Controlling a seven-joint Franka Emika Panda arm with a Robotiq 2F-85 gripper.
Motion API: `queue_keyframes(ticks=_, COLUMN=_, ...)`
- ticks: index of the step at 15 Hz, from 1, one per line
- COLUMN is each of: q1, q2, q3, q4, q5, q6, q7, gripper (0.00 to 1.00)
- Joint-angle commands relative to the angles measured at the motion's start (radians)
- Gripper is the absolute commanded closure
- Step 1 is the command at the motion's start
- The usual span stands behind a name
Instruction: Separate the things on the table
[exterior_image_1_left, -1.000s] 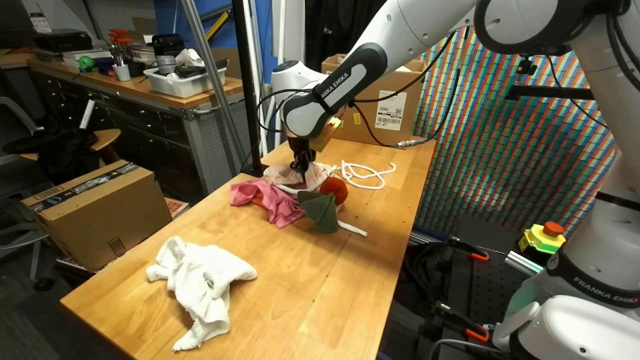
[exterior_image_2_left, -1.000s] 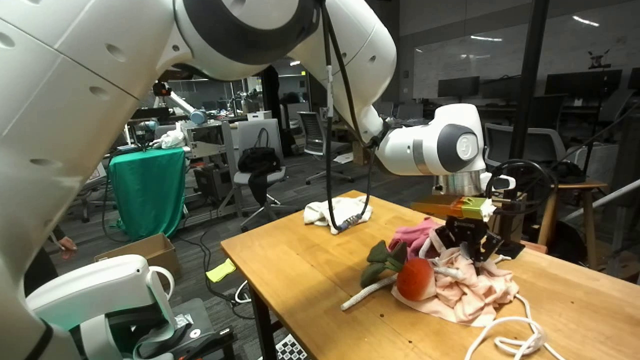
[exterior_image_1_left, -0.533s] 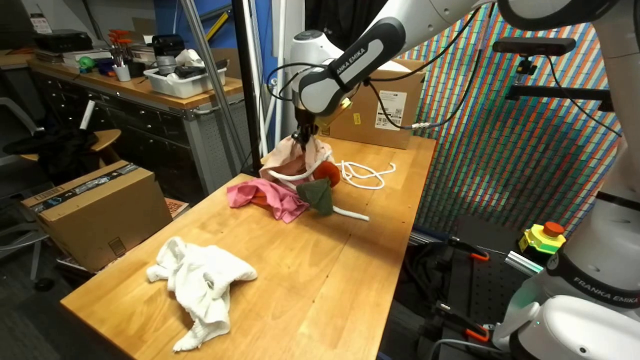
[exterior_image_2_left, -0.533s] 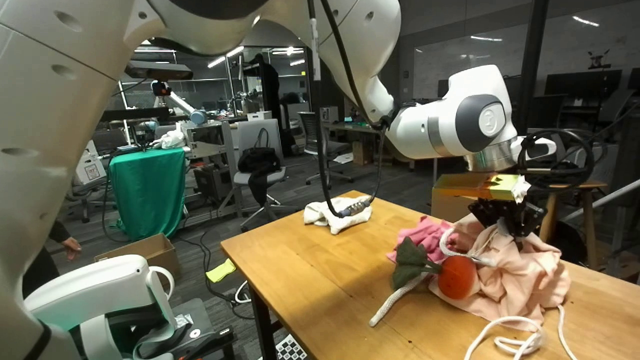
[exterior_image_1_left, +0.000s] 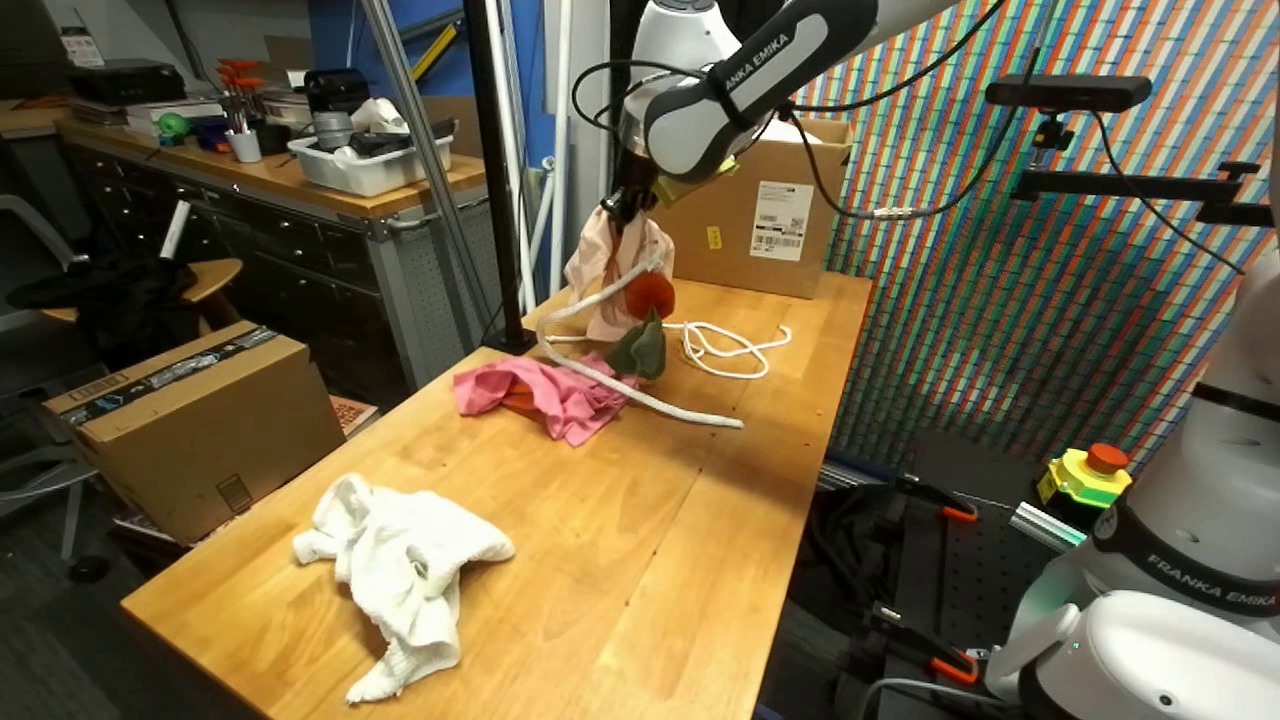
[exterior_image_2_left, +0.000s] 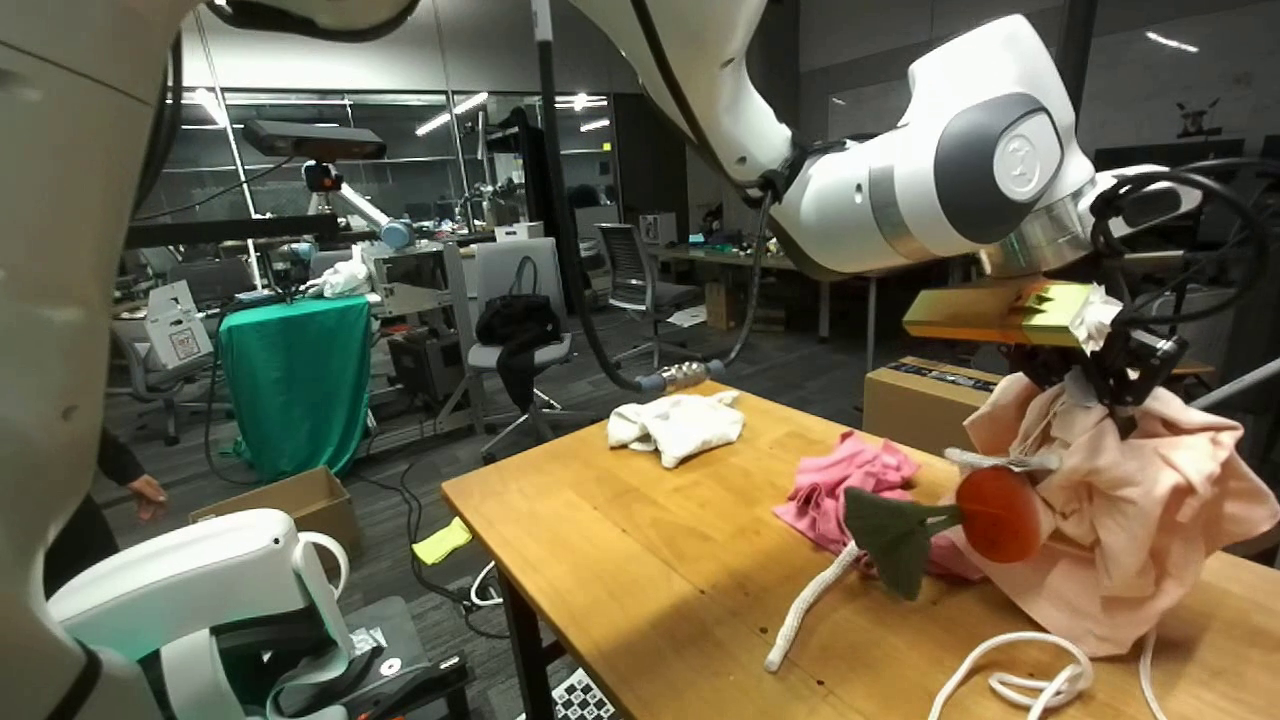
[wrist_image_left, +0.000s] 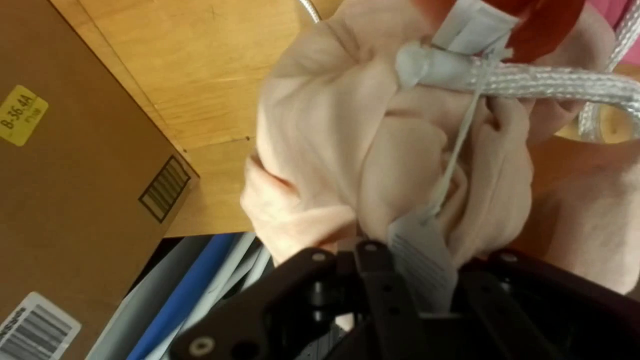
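Above the wooden table (exterior_image_1_left: 600, 570), my gripper (exterior_image_2_left: 1115, 395) is shut on the peach cloth (exterior_image_2_left: 1120, 530), which hangs bunched with its lower edge near the tabletop. Against its side hang the red-orange round object (exterior_image_1_left: 650, 296) and its green leaf (exterior_image_1_left: 640, 352). One end of a thick white cord (wrist_image_left: 540, 80) lies on the cloth in the wrist view; the rest trails down to the table. A white tag (wrist_image_left: 425, 255) sits between the fingers. The pink cloth (exterior_image_1_left: 570, 395) lies under the cord, the white cloth (exterior_image_1_left: 410, 550) apart at the near end.
A looped thin white cord (exterior_image_1_left: 735, 374) lies on the table beside the raised cloth. A cardboard box (exterior_image_1_left: 740, 220) stands at the far end, close to my arm. A black pole (exterior_image_1_left: 496, 180) rises at the table's side edge.
My gripper has risen from the pile with the peach cloth, lifting the red-orange object, its leaf and one end of the thick cord. The pink cloth shifted slightly; the white cloth stayed.
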Motion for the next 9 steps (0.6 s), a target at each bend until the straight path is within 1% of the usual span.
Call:
queue_keyframes(ticks=1, q1=0.014, q2=-0.107, q3=-0.036, q4=-0.101, q5=-0.032, q6=0.126, q7=0.097, gripper=0.92)
queue_keyframes(ticks=3, q1=0.032, q2=-0.128, q3=-0.069, q4=-0.13, q5=-0.048, q6=0.211, q7=0.174, gripper=0.92)
queue_keyframes(ticks=6, q1=0.087, q2=-0.135, q3=-0.156, q4=-0.15, q5=-0.119, q6=0.312, q7=0.335, gripper=0.92)
queue_keyframes(ticks=9, q1=0.177, q2=-0.107, q3=-0.301, q4=-0.137, q5=-0.227, q6=0.39, q7=0.564, gripper=0.92)
